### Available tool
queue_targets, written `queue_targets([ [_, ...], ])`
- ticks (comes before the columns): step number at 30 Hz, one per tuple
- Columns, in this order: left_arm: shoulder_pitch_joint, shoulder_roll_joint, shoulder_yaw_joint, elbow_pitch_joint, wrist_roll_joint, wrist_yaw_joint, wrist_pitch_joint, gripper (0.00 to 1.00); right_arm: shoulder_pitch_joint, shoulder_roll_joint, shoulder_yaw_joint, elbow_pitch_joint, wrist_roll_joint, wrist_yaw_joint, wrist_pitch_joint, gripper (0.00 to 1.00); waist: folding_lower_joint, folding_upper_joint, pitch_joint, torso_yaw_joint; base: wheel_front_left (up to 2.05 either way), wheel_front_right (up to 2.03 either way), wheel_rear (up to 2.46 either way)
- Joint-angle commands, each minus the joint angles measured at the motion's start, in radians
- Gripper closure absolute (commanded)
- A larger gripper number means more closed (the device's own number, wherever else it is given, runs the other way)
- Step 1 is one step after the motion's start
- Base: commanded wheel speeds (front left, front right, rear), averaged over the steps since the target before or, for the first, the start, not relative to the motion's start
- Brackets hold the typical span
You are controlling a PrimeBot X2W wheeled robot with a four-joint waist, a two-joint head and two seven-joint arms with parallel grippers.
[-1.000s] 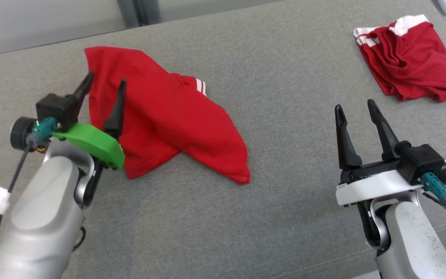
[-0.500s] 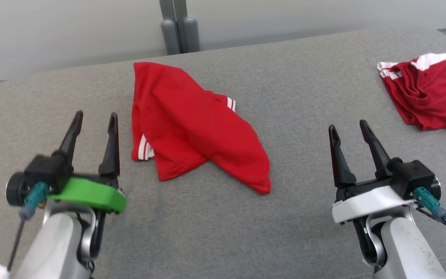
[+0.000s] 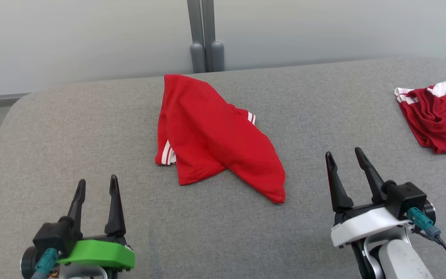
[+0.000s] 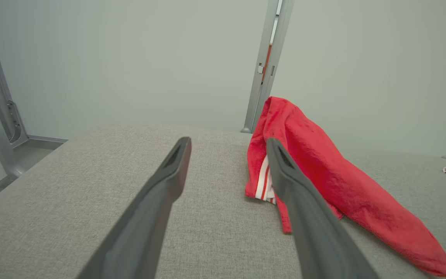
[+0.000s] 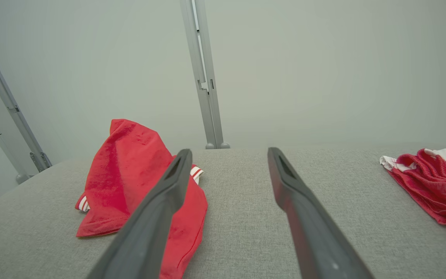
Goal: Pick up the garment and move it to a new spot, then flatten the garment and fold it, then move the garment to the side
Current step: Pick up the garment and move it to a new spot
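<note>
A bright red garment (image 3: 215, 135) with white stripes at its hems lies crumpled in the middle of the grey fabric-covered table (image 3: 72, 128). My left gripper (image 3: 97, 179) is open near the front left, well short of the garment and touching nothing. In the left wrist view the left gripper (image 4: 227, 141) points along the garment's (image 4: 316, 166) left side, with bare table between the fingers. My right gripper (image 3: 343, 152) is open at the front right, apart from the cloth. The right wrist view has the right gripper (image 5: 229, 152) empty, with the garment (image 5: 126, 166) to its left.
A second, darker red garment (image 3: 439, 116) with white trim lies bunched at the table's far right edge, and also shows at the right of the right wrist view (image 5: 432, 182). A grey post (image 3: 203, 38) rises behind the table against a pale wall. The table's left corner is rounded.
The head camera has tilted up, shifting the whole picture. My left gripper, which stood open over the garment's left edge, has drawn back toward the front. The garment lies as before.
</note>
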Motion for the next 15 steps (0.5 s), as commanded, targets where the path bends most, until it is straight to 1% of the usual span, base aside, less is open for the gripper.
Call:
queue_targets([
  [1, 0.020, -0.007, 0.009, 0.003, 0.008, -0.006, 0.000, 0.00, 0.015, -0.001, 0.005, 0.006, 0.004, -0.001, -0.003, 0.00, 0.0000, 0.0000, -0.013, 0.011, 0.00, 0.00, 0.00],
  [6, 0.048, -0.038, 0.033, 0.018, 0.038, -0.030, 0.000, 0.00, 0.025, -0.001, 0.021, 0.024, 0.009, -0.001, -0.003, 0.00, 0.0000, 0.0000, -0.021, 0.018, 0.00, 0.00, 0.00],
  [15, 0.055, -0.062, 0.063, 0.037, 0.071, -0.060, 0.000, 0.00, 0.027, -0.001, 0.034, 0.043, 0.011, -0.001, -0.003, 0.00, 0.0000, 0.0000, -0.028, 0.020, 0.00, 0.00, 0.00],
])
